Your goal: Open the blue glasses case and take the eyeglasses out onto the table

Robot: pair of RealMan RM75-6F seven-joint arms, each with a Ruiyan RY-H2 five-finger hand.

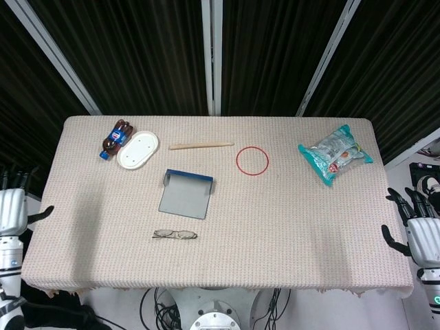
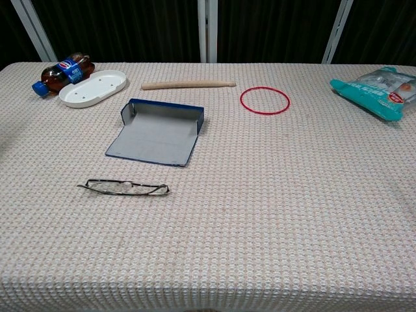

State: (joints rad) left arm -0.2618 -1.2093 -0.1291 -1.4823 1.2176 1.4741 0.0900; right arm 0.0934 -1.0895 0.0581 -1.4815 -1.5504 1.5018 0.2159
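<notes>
The blue glasses case lies open and flat on the table, grey lining up. The eyeglasses lie folded on the cloth just in front of the case, apart from it. My left hand is off the table's left edge, fingers spread, holding nothing. My right hand is off the right edge, fingers apart and empty. Neither hand shows in the chest view.
At the back left lie a cola bottle and a white oval dish. A wooden stick and a red ring lie behind the case. A teal snack bag sits at the back right.
</notes>
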